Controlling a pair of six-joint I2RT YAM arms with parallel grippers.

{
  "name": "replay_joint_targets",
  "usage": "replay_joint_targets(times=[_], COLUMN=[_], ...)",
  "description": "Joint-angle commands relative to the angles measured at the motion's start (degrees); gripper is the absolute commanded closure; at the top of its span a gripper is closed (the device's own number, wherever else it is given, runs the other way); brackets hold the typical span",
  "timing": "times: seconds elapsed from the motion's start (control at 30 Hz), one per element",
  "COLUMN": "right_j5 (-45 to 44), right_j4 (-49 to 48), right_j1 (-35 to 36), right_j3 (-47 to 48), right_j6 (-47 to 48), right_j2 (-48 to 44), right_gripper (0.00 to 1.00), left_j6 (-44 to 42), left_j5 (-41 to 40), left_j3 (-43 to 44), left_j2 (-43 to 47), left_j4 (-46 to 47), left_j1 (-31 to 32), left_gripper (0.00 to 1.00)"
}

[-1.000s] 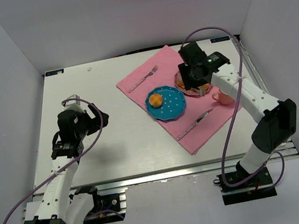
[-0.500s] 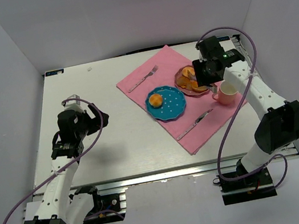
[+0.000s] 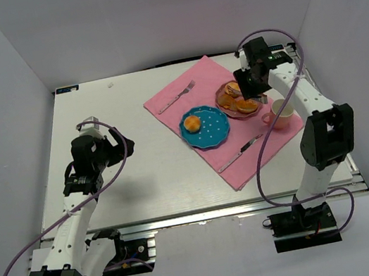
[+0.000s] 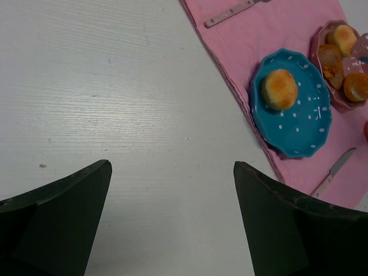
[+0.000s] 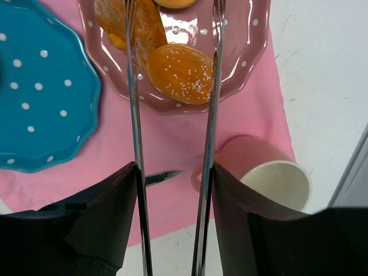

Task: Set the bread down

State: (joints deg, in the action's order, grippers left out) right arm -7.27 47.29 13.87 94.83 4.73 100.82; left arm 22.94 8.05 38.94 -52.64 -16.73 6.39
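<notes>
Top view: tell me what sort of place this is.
Probably a robot test bench: white walls box in the table, a left arm and right arm stand at its near edge, and a pink cloth holds a blue plate and fork.

The bench (image 3: 138, 160) is a white board with faint grain lines running across it. A pink cloth (image 3: 203, 74) lies flat on its right half, turned cornerwise so that one corner points to the far edge and another to the near edge. Near the far left corner sits a small pale scrap (image 3: 111, 84). A tiny brown speck (image 4: 43, 165) marks the bare surface left of the cloth.
</notes>
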Motion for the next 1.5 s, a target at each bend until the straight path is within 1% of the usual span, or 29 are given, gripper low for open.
replay_joint_targets(times=[0.0, 0.23, 0.83, 0.9, 0.93, 1.0, 1.03, 1.1, 1.33, 1.47], right_j5=[1.38, 2.61, 1.03, 0.94, 1.03, 1.12, 1.46, 1.12, -0.81, 1.02], right_j4=[-2.99, -5.01, -5.63, -5.19, -5.01, -4.84, -4.84, -4.92, -3.26, -1.85], right_j1=[-0.77, -1.21, -1.39, -1.39, -1.39, -1.47, -1.39, -1.39, -1.30, -1.12], right_j3=[3.17, 5.72, 7.30, 7.65, 7.83, 8.00, 8.01, 8.18, 11.34, 11.52], right_j6=[1.68, 0.72, 0.89, 0.63, 0.63, 0.11, 0.01, -0.25, -0.34, -0.95], right_j2=[1.57, 5.97, 10.72, 11.24, 11.33, 11.07, 10.81, 9.75, 5.02, 1.07], right_gripper=[0.42, 0.42, 0.41, 0.42, 0.45, 0.48, 0.53, 0.56, 0.57, 0.57], left_j6=[-0.44, -0.53, -0.53, -0.53, -0.53, -0.53, -0.53, -0.53, -0.61, -0.53], left_j5=[-0.23, -0.50, -0.50, -0.50, -0.58, -0.50, -0.50, -0.50, -0.50, -0.58], left_j3=[-0.09, -0.09, 0.00, 0.00, 0.08, 0.09, 0.09, 0.09, 0.09, 0.09], left_j2=[0.17, -0.27, -1.23, -1.32, -1.32, -1.41, -1.50, -1.59, -1.50, -1.24], left_j4=[-0.14, -0.58, -0.41, -0.41, -0.41, -0.41, -0.41, -0.41, -0.41, -0.41], left_j1=[0.29, 0.20, 0.20, 0.20, 0.20, 0.20, 0.20, 0.20, 0.20, 0.20], left_gripper=[0.02, 0.02, 0.02, 0.02, 0.02, 0.02, 0.02, 0.02, 0.02, 0.02])
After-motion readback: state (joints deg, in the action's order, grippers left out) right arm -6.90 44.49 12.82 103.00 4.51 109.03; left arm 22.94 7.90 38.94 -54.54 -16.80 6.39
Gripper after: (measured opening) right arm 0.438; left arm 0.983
